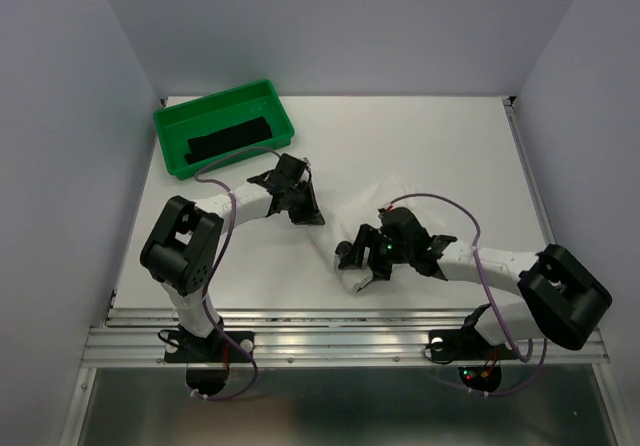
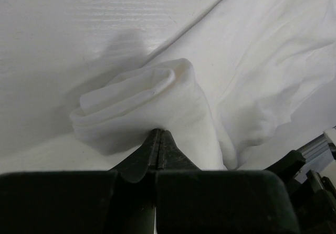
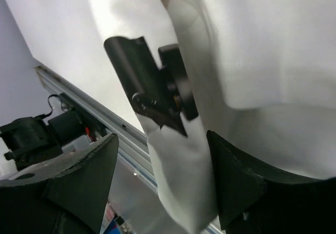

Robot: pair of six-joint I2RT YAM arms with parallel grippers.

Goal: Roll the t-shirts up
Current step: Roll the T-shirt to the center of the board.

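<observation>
Left tool pinches rolled white t-shirt; right tool gapes wide.

Bare white tabletop lies open across the upper right of the top view. A rectangular green plastic tray, holding a plain black fabric shirt, blocks the upper left corner. The crumpled white fabric t-shirt, the black left gripper and the black right gripper crowd the centre. The left arm crosses the lower left and the right arm the lower right. Pale walls hem three sides, and a ribbed metal rail bars the bottom.
</observation>
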